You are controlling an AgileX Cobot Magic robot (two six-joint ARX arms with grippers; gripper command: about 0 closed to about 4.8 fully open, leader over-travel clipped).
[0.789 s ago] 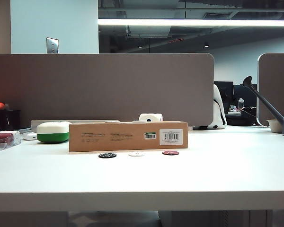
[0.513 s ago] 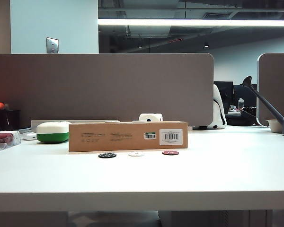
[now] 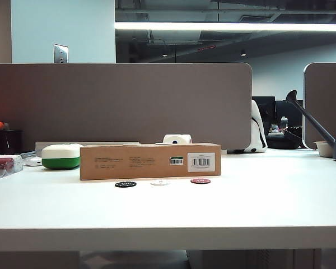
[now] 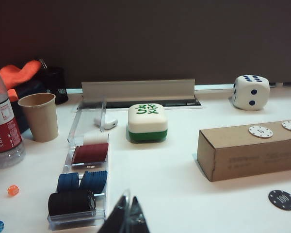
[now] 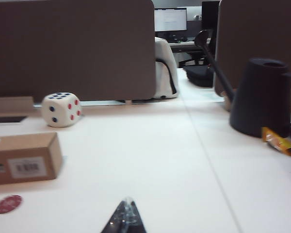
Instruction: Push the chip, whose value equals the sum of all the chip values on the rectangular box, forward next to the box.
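The right gripper (image 5: pixel 126 218) shows only as a dark pointed tip at the edge of its wrist view; the fingers look pressed together with nothing between them. The left gripper (image 4: pixel 127 219) appears the same way in its own view, tips drawn to a point and holding nothing. Neither arm appears in the exterior view, so both hang back from the work area.

The chip (image 3: pixel 200 181), dark red, lies flat on the white table (image 3: pixel 269 196) at about 5 o'clock from the middle of the rectangular box (image 3: pixel 150 162), just in front of its labelled end; whether a gap remains or it already touches the box cannot be told from this low angle. In the right wrist view the chip (image 5: pixel 8 204) sits a little apart from the box (image 5: pixel 24 158), at about 10 o'clock from the claw. The black chip (image 3: pixel 125 184) and the white chip (image 3: pixel 159 182) lie in the same row to its left.

Judging by this, the push has not begun: the left gripper must first reach the chip, then slide it forward.

Two white chips (image 4: pixel 260 131) rest on the box top; their numbers are too small to read, and the top is hidden in the exterior view. The red chip's value is blurred.
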